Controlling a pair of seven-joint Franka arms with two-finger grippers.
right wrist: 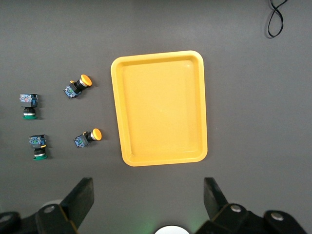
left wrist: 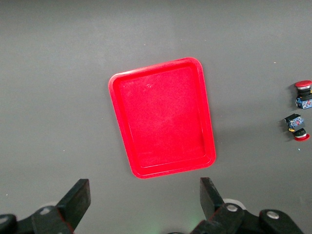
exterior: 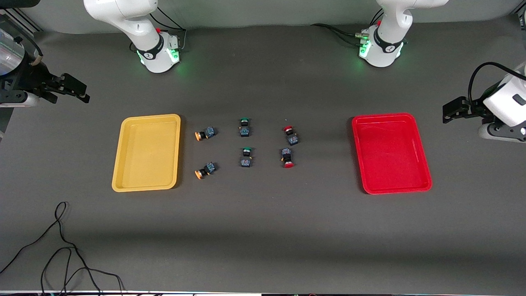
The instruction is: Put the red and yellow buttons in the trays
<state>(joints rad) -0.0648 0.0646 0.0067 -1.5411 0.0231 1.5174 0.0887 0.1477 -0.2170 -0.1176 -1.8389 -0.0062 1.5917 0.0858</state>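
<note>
Two orange-yellow-capped buttons (exterior: 204, 133) (exterior: 204, 169) lie on the table beside the empty yellow tray (exterior: 146, 153). Two red-capped buttons (exterior: 290, 135) (exterior: 287, 158) lie nearer the empty red tray (exterior: 390, 153). My right gripper (exterior: 76, 92) is open and empty, up at the right arm's end of the table; its wrist view shows the yellow tray (right wrist: 161, 114) and yellow buttons (right wrist: 78, 86) (right wrist: 88, 137). My left gripper (exterior: 452, 111) is open and empty at the left arm's end; its wrist view shows the red tray (left wrist: 163, 117) and red buttons (left wrist: 303, 92) (left wrist: 296, 126).
Two green-capped switches (exterior: 245, 126) (exterior: 246, 157) lie between the yellow and red buttons. A loose black cable (exterior: 61, 246) lies on the table near the front camera at the right arm's end. The arm bases (exterior: 158, 53) (exterior: 380, 49) stand along the table's back edge.
</note>
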